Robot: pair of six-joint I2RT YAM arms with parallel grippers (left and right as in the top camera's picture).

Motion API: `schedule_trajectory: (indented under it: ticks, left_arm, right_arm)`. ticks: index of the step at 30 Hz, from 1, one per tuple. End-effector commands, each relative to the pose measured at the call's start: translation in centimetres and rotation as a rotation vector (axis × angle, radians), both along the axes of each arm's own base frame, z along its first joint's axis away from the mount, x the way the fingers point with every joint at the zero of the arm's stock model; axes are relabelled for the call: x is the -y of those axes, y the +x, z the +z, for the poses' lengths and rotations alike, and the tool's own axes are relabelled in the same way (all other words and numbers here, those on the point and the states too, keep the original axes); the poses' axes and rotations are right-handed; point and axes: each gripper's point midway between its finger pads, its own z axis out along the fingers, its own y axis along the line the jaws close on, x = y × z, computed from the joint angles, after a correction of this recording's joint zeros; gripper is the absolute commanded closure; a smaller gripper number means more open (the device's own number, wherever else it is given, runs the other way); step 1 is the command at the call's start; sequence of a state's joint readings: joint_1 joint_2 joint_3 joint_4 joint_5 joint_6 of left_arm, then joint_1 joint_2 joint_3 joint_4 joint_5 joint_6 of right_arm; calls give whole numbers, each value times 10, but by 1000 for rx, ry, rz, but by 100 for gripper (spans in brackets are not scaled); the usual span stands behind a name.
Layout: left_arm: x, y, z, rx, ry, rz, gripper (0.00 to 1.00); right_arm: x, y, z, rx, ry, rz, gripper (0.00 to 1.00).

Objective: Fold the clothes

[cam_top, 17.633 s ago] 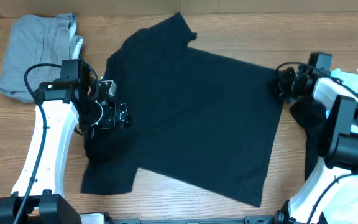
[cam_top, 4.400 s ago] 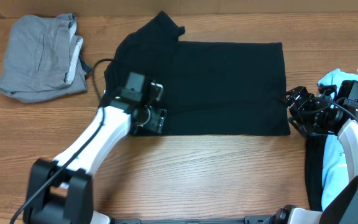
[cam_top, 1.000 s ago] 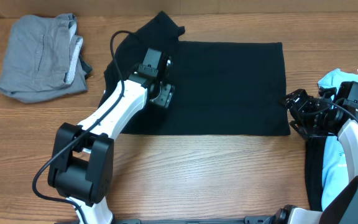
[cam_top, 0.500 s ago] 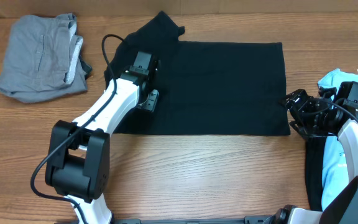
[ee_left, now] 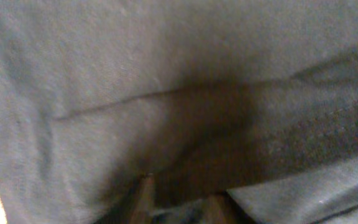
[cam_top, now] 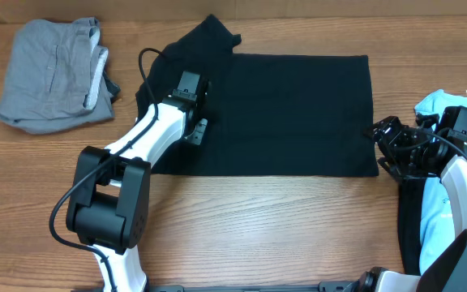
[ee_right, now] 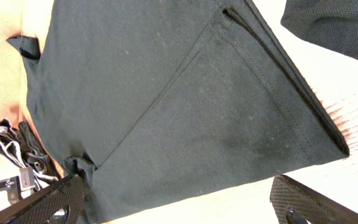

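Observation:
The black T-shirt [cam_top: 298,113] lies folded into a wide rectangle in the middle of the table, one sleeve [cam_top: 213,32] sticking out at the back left. My left gripper [cam_top: 196,130] presses down on its left part. In the left wrist view the fingertips [ee_left: 145,193] stand close together, not yet shut on the dark fabric [ee_left: 185,112]. My right gripper [cam_top: 386,146] hovers open just off the shirt's right edge. Its wide-apart fingers [ee_right: 48,202] frame the shirt's corner [ee_right: 229,124].
A crumpled grey garment [cam_top: 51,73] lies at the back left. A light blue garment [cam_top: 444,109] and a black one [cam_top: 412,219] are piled at the right edge under the right arm. Bare wooden table [cam_top: 258,219] stretches along the front.
My left gripper has moved lower, to the right and toward the back over the shirt's left part, and its jaws have partly closed. The right arm has risen and moved, and its gripper has opened.

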State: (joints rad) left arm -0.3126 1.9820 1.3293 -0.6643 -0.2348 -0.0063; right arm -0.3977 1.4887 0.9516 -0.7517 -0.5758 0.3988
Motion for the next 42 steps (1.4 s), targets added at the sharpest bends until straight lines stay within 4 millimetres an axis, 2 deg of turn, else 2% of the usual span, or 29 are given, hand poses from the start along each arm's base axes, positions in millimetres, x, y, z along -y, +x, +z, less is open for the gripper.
schedule_trajectory:
  ticks: [1,2,3,7,8,9,10,11,12,14,17,21,26,30,33,37,42]
  left_arm:
    - [-13,8,4,41,85,13,88]
    - [-15,11,7,52,98,18,95]
    - [-18,17,16,74,118,25,96]
    - [-14,36,39,122,132,-6,96]
    - [-13,40,45,138,134,-12,93]
    - [-12,45,51,154,132,-12,83]
    - [-10,50,56,174,125,-10,55]
    - [-9,54,59,188,120,-9,41]
    - [-8,58,64,206,114,-7,31]
    - [-8,58,65,204,115,-8,24]
    - [-12,47,60,151,133,-12,23]
    - [-23,17,50,20,169,-1,18]
    - [-47,-25,42,-141,173,148,28]
    - [-45,-56,35,-302,45,185,32]
    - [-53,-73,34,-393,-21,246,35]
    - [-71,-83,36,-449,-106,350,33]
    - [-85,-85,43,-479,-327,486,33]
  right_arm:
    - [1,6,10,33,-19,10,0]
    - [1,6,10,32,-18,9,0]
    - [1,6,10,33,-19,9,0]
    - [2,6,9,31,-22,8,0]
    - [2,6,9,32,-22,8,0]
    - [2,6,9,32,-22,8,0]
    - [2,6,9,32,-22,8,0]
    - [2,6,9,32,-22,8,0]
    - [2,6,9,32,-22,8,0]
    - [2,6,9,31,-22,8,0]
    - [2,6,9,31,-24,8,0]
    - [6,4,7,17,-46,-2,0]
    - [13,3,3,0,-87,-18,0]
    - [27,-4,-7,-57,-167,-52,1]
    - [36,-16,-20,-147,-209,-95,2]
    - [32,-26,-35,-217,-183,-85,8]
    - [22,-18,-54,-206,-110,-62,14]
